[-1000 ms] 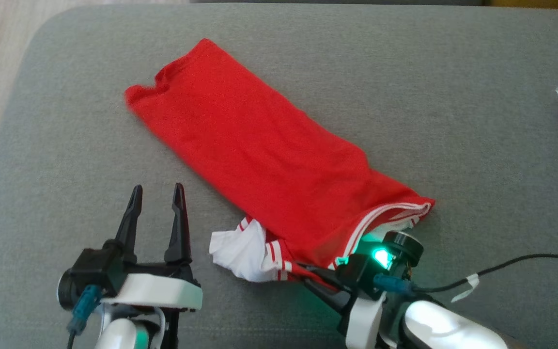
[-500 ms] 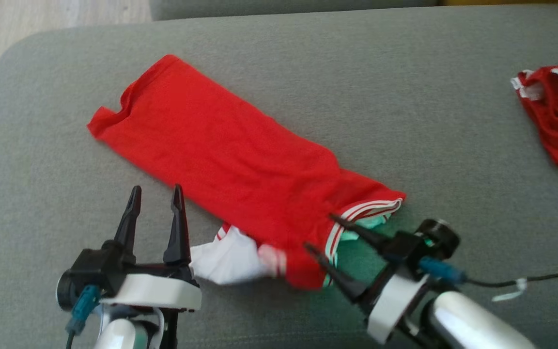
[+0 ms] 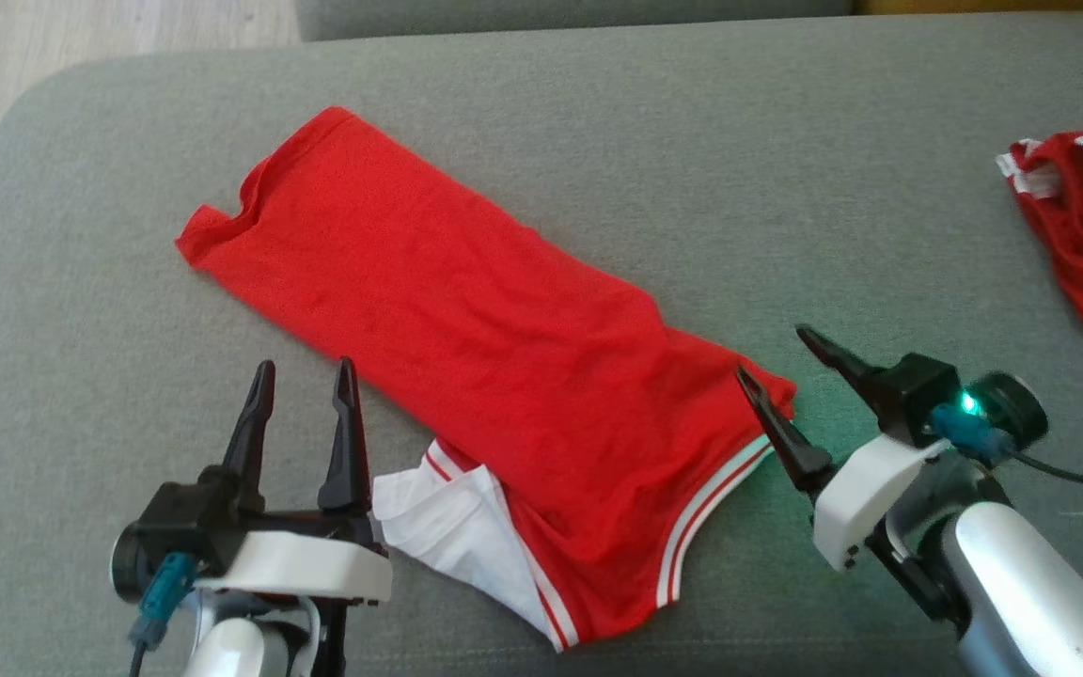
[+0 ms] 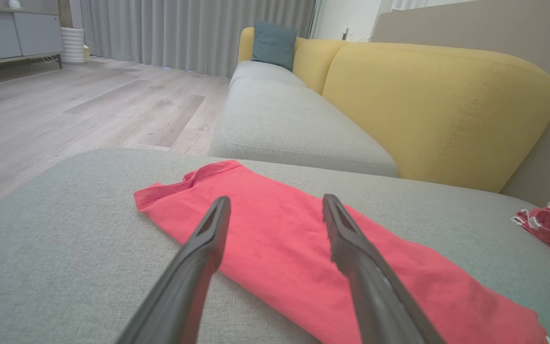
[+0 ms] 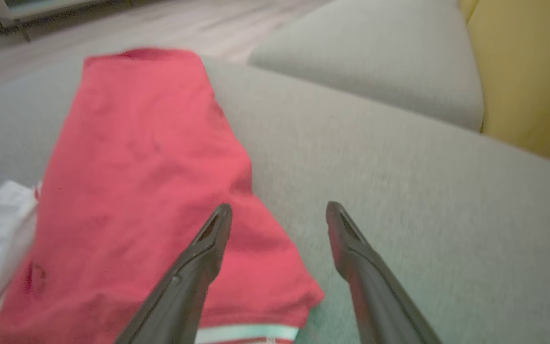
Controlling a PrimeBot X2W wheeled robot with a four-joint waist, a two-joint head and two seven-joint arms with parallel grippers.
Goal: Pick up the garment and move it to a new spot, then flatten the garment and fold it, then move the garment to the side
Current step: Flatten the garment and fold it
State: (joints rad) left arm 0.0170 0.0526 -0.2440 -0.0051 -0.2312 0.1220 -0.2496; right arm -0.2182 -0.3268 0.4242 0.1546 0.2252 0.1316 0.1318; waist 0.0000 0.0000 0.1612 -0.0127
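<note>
Right gripper (image 3: 770, 350) stands open and empty at the right of the head view, its two dark fingers spread with the near one just at the corner of the garment (image 3: 466, 338), where a second ago it was clamped on the striped hem low in the frame. It has let go and drawn off to the right, and the hem now lies flat. The left gripper (image 3: 306, 362) is unchanged at lower left, open and holding nothing, just beside the cloth's lower edge. The red garment lies on the grey cushion (image 3: 598, 113) as a long band running from upper left to lower centre, with a white flap (image 3: 447, 517) poking out from under its lower edge. A second red piece (image 3: 1082, 244) sits well apart at the right edge. The release suggests a flattening or folding pull has just finished; the band probably still wants another fold across its length, with the white flap tucked in, before it goes aside.
</note>
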